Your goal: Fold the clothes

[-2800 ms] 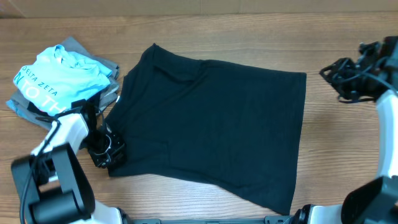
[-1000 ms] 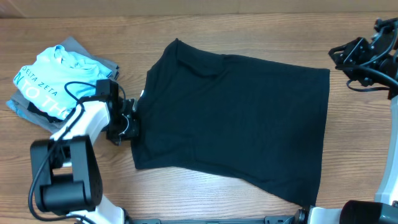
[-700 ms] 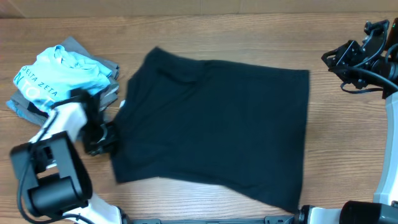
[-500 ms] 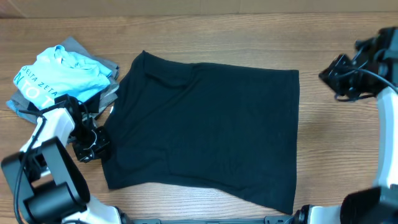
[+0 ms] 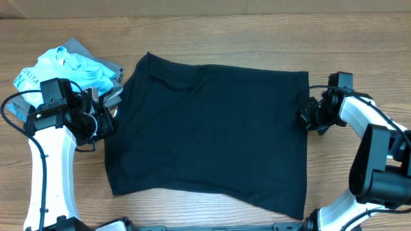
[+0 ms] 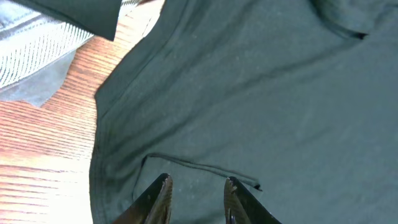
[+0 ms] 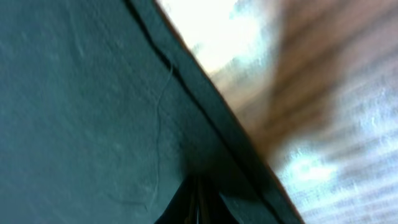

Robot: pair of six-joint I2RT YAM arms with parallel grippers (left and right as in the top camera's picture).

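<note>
The clothes (image 5: 212, 135), a plain black T-shirt, lie spread flat across the middle of the table. My left gripper (image 5: 103, 123) hovers over the shirt's left edge. In the left wrist view it (image 6: 196, 183) stands open, its two fingers apart above the dark fabric (image 6: 249, 93) and a sleeve hem, holding nothing. My right gripper (image 5: 306, 117) is down at the shirt's right edge. In the right wrist view its jaws (image 7: 194, 186) are pressed together on the fabric (image 7: 81, 93), just inside the hem.
A light-blue tee with white lettering (image 5: 61, 74) lies on grey folded garments (image 6: 37, 56) at the back left, close to my left arm. The wooden table (image 5: 359, 58) shows bare wood to the right of the shirt and along the front.
The shirt was dragged left, then my left gripper let go of its edge and opened. My right arm came in from the far right to the shirt's right hem and shut.
</note>
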